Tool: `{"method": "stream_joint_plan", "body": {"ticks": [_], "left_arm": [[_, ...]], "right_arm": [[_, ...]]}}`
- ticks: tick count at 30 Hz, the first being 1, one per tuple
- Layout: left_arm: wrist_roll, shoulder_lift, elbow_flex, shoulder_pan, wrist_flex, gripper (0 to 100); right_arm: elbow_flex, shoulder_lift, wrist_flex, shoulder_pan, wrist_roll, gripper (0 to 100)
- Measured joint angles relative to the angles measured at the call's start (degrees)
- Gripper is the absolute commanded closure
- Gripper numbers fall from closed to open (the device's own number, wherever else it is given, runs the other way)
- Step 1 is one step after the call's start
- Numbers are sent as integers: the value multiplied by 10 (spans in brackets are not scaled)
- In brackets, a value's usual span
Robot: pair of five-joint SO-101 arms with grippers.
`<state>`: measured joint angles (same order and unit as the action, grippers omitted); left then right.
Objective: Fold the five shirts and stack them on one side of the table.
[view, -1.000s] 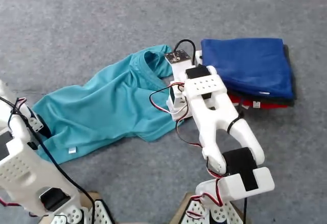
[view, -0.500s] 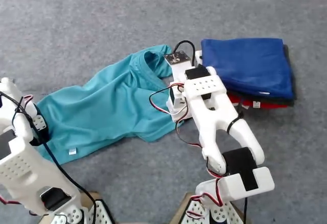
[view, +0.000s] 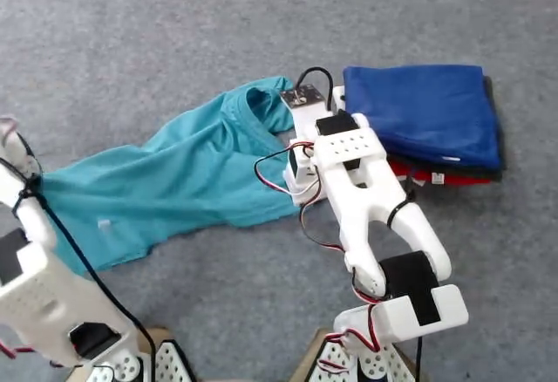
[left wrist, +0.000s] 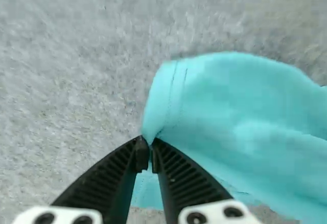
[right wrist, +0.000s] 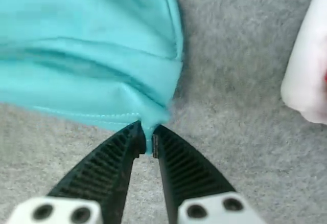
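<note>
Nothing legible here tbh. There's a little white tag on the teal shirt, well off from the folded stack, plus two more white tags on the stack's near edge, all too tiny to read

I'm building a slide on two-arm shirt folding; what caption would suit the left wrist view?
Left gripper pinching a hemmed corner of the teal shirt over the grey table.
</note>
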<state>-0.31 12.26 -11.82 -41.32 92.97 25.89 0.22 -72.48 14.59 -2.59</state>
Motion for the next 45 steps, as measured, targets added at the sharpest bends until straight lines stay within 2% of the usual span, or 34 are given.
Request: {"method": "stream_joint_plan", "body": {"ticks": [7, 14, 20, 28, 32, 34, 37, 40, 45], "left_arm": [[1, -80, -36, 1, 4, 971], [1, -90, -185, 25, -24, 971], [0, -25, -312, 58, -146, 971], [-1, 94, -532, 93, -408, 971], [-1, 124, -597, 94, -449, 971], [-1, 125, -616, 94, -433, 971], [-1, 125, -639, 86, -362, 971], [-1, 125, -662, 69, -251, 971], [0, 125, -693, 55, -23, 970]], "right_arm": [[-62, 0, 5, 1, 47, 985], [-288, 12, 25, 14, 104, 985], [-476, 86, 106, 15, 106, 985], [-789, 280, 245, 15, 106, 985], [-972, 382, 232, 15, 106, 985], [-1043, 413, 198, 15, 106, 985], [-1109, 432, 132, 15, 106, 985], [-1149, 432, 57, 15, 91, 985], [-1189, 434, -81, 25, 6, 985]]}}
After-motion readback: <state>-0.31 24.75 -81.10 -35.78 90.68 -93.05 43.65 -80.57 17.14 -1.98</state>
